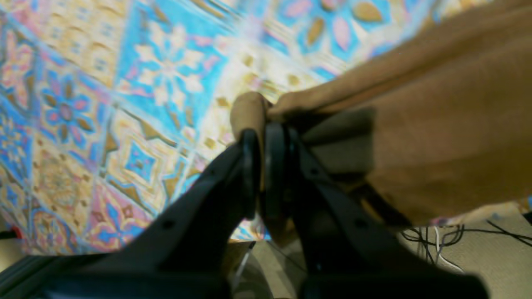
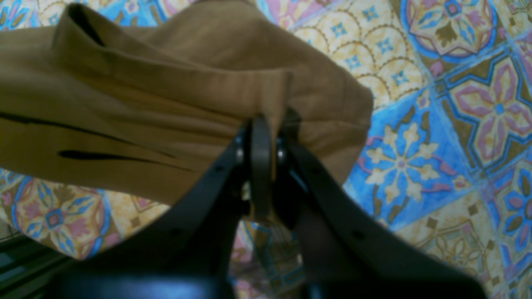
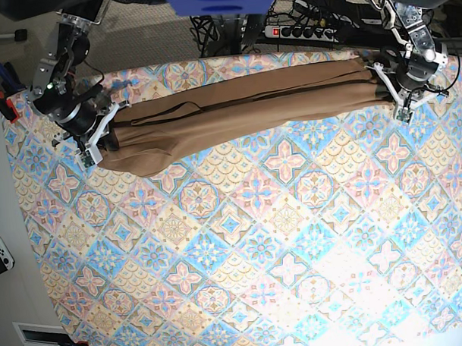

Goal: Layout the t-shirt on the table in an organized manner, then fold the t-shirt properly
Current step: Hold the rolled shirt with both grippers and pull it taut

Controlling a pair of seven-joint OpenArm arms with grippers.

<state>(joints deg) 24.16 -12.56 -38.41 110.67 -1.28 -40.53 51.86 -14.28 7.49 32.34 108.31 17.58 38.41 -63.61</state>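
Stretched in a long, bunched band across the top of the base view, the t-shirt (image 3: 244, 108) hangs between two arms above the table (image 3: 256, 248), not yet spread flat; by the look of it, laying out is unfinished and folding not begun. The left gripper (image 1: 262, 141), jaws clamped, pinches one end at upper right; the right gripper (image 2: 268, 137) likewise grips the other at upper left.

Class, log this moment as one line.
left hand: shut on shirt end | right hand: shut on other end | plain tan-brown cloth t-shirt: stretched, bunched | patterned tile-cloth table: beneath
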